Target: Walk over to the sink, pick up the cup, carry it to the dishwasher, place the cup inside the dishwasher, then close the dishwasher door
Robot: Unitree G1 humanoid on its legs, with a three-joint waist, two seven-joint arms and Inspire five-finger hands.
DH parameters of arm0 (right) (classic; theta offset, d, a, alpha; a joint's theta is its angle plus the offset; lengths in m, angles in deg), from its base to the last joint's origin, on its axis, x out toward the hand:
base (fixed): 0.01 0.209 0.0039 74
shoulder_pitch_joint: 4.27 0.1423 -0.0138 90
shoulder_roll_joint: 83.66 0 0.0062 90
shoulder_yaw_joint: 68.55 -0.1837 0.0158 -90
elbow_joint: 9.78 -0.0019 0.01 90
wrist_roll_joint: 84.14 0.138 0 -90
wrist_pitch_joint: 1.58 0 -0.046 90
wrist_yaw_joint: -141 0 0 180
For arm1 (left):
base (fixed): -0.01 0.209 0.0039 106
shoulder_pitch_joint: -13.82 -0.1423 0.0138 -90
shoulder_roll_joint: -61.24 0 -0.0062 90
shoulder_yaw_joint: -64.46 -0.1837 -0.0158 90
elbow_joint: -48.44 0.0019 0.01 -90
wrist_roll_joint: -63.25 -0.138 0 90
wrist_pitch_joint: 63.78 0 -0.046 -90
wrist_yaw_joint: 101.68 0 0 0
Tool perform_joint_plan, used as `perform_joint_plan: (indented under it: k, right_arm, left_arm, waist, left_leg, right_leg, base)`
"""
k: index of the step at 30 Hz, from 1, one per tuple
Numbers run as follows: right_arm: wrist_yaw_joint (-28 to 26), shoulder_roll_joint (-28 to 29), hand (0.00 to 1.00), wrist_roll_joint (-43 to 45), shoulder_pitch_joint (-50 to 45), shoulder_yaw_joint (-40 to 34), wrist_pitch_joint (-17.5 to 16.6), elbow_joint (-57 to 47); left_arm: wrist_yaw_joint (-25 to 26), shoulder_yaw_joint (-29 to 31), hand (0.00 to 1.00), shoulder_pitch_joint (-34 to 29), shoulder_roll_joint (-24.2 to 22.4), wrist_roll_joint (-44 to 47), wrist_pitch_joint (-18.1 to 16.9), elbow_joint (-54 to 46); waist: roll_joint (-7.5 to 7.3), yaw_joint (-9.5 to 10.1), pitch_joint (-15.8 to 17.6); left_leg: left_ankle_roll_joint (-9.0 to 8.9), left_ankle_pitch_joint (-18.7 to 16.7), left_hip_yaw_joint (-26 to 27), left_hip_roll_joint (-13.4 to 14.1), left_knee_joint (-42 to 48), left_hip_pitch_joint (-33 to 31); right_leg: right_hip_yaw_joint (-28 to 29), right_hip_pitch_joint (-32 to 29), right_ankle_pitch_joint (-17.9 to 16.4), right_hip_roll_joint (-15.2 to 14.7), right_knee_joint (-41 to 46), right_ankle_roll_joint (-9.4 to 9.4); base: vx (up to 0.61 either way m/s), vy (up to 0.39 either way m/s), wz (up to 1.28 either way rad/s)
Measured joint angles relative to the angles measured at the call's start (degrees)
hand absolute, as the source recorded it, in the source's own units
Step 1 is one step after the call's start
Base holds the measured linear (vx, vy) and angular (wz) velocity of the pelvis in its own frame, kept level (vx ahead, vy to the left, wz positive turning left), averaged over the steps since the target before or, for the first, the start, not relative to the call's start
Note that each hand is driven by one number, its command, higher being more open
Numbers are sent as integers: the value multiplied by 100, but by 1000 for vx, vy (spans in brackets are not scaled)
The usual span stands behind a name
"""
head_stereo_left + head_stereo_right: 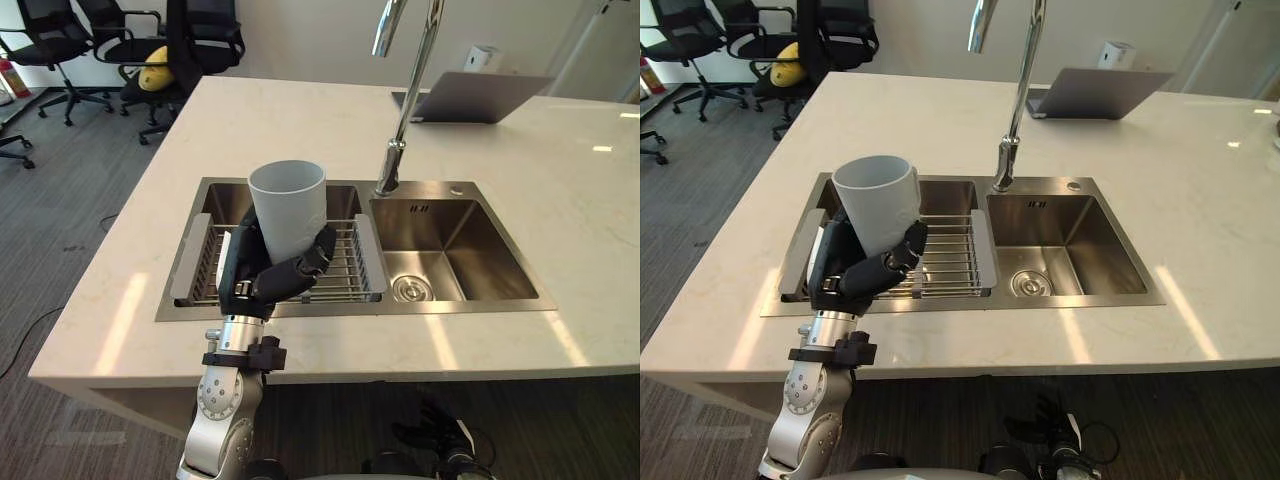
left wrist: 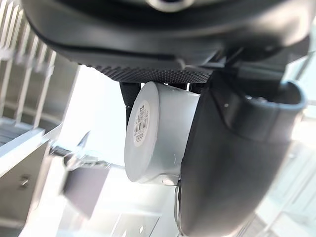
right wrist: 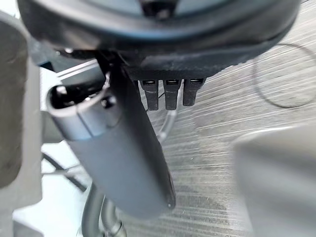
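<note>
Around double sink [image 1: 470, 255]: pale countertop [image 1: 560, 200]. Grey laptop [image 1: 480, 95] behind sink. Tall faucet [image 1: 408, 100] at sink's back rim. Wire rack [image 1: 345, 270] across sink's left basin. White cup [image 1: 290, 205] upright above that basin, left hand [image 1: 270, 275] curled round its lower part. Right hand [image 3: 128, 158] low in front of sink, fingers relaxed, empty.

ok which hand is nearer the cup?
Left. The left hand is curled round the cup, above the sink. The right hand hangs low over the floor, below the counter, apart from it.
</note>
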Motion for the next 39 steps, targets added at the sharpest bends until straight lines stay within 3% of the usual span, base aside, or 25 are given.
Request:
perform_joint_plan:
  k: [1, 2, 3, 4, 5, 6, 8, 9, 10, 11, 13, 14, 16, 17, 18, 19, 20, 22, 26, 29, 33, 39]
  right_arm:
    - [14, -122, 90, 1, 219, -6, -6, 39]
    - [15, -146, 90, 1, 269, -6, -7, 43]
    - [24, -231, 90, 11, 473, 41, -24, 79]
    - [31, -241, 90, 17, 626, 47, -43, 146]
    - [63, -318, 90, 102, 893, 42, -83, 286]
    - [125, -389, 90, 160, 916, 39, -122, 313]
    - [151, -394, 90, 210, 850, 74, -129, 331]
    - [152, -358, 90, 212, 778, 81, -128, 367]
    - [165, -342, 90, 215, 748, 64, -128, 393]
    - [188, -326, 90, 221, 695, 21, -124, 445]
    - [230, -319, 90, 221, 549, 18, -114, 453]
    - [234, -317, 90, 222, 445, 24, -114, 404]
    - [239, -274, 90, 224, 259, 26, -117, 226]
    - [250, -255, 90, 224, 170, 15, -120, 172]
    - [251, -257, 90, 221, 93, 14, -120, 147]
    - [247, -242, 90, 218, 109, 6, -116, 174]
    - [244, -88, 90, 220, 106, -11, -101, 176]
    - [181, 29, 90, 220, 65, -7, -102, 173]
    - [174, 57, 90, 209, 178, -8, -103, 165]
    - [172, 47, 90, 209, 275, -9, -104, 157]
    - [189, -33, 90, 209, 192, -19, -104, 149]
    - [217, -43, 90, 209, 141, -17, -103, 126]
  left_arm:
    - [-4, 6, 30, 2, -54, -98, -5, -22]
    - [-11, 5, 30, 0, -53, -99, -5, -37]
    - [-12, 24, 30, 16, -66, -110, -11, -121]
    - [-9, 66, 30, 61, -42, -111, -25, -124]
    - [3, 104, 30, 101, -102, -142, -8, -50]
    - [11, 71, 30, 98, -160, -193, 24, 92]
    - [20, -74, 30, 97, -160, -202, 24, 140]
    - [28, -115, 30, 106, -153, -201, 23, 136]
    - [26, -150, 30, 108, -129, -201, 22, 131]
    - [25, -255, 30, 124, -113, -200, 22, 125]
    - [-11, -411, 30, 124, -67, -195, 22, 120]
    - [-43, -513, 30, 134, -41, -189, 21, 106]
    - [-80, -667, 30, 152, -53, -186, 21, 101]
    - [-76, -751, 30, 152, -84, -186, 22, 111]
    - [-59, -788, 30, 160, -153, -191, 22, 140]
    - [-51, -777, 30, 199, -152, -190, 15, 152]
    - [-11, -763, 30, 356, -46, -187, -10, 318]
    - [51, -684, 30, 534, 22, -187, -1, 593]
    - [116, -678, 30, 555, 25, -188, 17, 635]
    - [114, -705, 30, 557, 57, -189, 18, 635]
    - [112, -775, 30, 560, 88, -203, 18, 636]
    - [169, -763, 30, 512, 85, -202, 18, 639]
  waist:
    - [117, 126, -90]
    - [126, 141, -96]
    - [134, 186, -70]
    - [90, 194, 18]
    - [246, 187, 262]
    - [504, 176, 411]
    - [664, 157, 500]
    - [668, 116, 525]
    - [647, 93, 540]
    - [614, 72, 607]
    - [586, 16, 629]
    - [588, -65, 625]
    - [590, -140, 599]
    - [613, -219, 553]
    - [704, -273, 426]
    - [780, -293, 349]
    - [584, -304, 331]
    - [459, -360, 323]
    - [424, -389, 302]
    - [412, -389, 294]
    - [404, -447, 282]
    - [432, -414, 180]
  left_leg:
    - [36, 385, -4, 18, -302, -314]
    - [38, 486, -6, 13, -404, -352]
    - [-10, 722, 22, 36, -733, -474]
    - [3, 809, 21, -15, -747, -542]
    - [-14, 900, -45, 62, -697, -576]
    - [-57, 963, -225, 149, -642, -559]
    - [-149, 1165, -475, 215, -704, -548]
    - [-344, 1349, -701, 189, -844, -570]
    - [-652, 1340, -819, 168, -815, -625]
    - [-703, 1109, -864, 149, -250, -792]
    - [-379, 641, -801, 181, 663, -847]
    - [-209, 320, -646, 322, 1053, -759]
    - [-232, -21, -505, 552, 1184, -439]
    - [-323, -111, -429, 638, 883, -112]
    - [-516, -219, -435, 616, -25, 370]
    - [-582, -264, -446, 573, -488, 510]
    - [-464, -82, -402, 312, -655, 509]
    - [-333, -97, -467, 70, -518, 453]
    - [-130, -237, -459, -181, -275, 382]
    - [-91, -329, -518, -216, -158, 304]
    - [-84, -321, -818, -305, -58, 178]
    - [-177, -237, -1262, -298, -94, 87]
  right_leg:
    - [-30, -48, -17, 124, -770, -49]
    - [-10, -11, -30, 159, -984, -77]
    - [130, 96, -148, 282, -1615, -492]
    - [189, 145, -206, 269, -1841, -727]
    - [189, 349, -69, 364, -2261, -1062]
    - [39, 655, 192, 563, -2637, -1109]
    - [-163, 794, 335, 697, -2745, -1185]
    - [-369, 777, 387, 658, -2742, -1275]
    - [-494, 741, 394, 625, -2723, -1301]
    - [-652, 715, 445, 547, -2690, -1329]
    - [-853, 701, 516, 363, -2676, -1284]
    - [-991, 689, 543, 237, -2682, -1252]
    - [-1149, 598, 603, 49, -2698, -1174]
    - [-1233, 553, 673, -46, -2757, -1055]
    - [-1275, 427, 732, -116, -2761, -938]
    - [-1283, 328, 767, -133, -2731, -859]
    - [-1189, 250, 826, -316, -2736, -817]
    - [-1210, 365, 966, -535, -2829, -589]
    - [-1180, 436, 1025, -775, -2844, -533]
    - [-1185, 436, 1001, -780, -2806, -549]
    - [-803, 286, 571, -673, -2408, -576]
    - [-884, 357, 284, -532, -2277, -601]
  base:
    - [-164, -31, 0]
    - [-179, -39, 1]
    - [-147, -75, 1]
    - [-205, -121, 2]
    - [-267, -114, 22]
    - [-286, -92, 31]
    - [-292, -73, 57]
    - [-287, -76, 72]
    - [-354, -29, 79]
    - [-347, 41, 71]
    - [-278, 90, 68]
    - [-184, 168, 71]
    - [-145, 217, 65]
    - [-86, 286, 51]
    - [-68, 304, 42]
    - [-40, 296, 25]
    - [-15, 209, 22]
    - [6, 254, 30]
    - [-11, 179, 13]
    - [-52, 57, 7]
    - [-32, -53, 34]
    - [34, -95, 38]
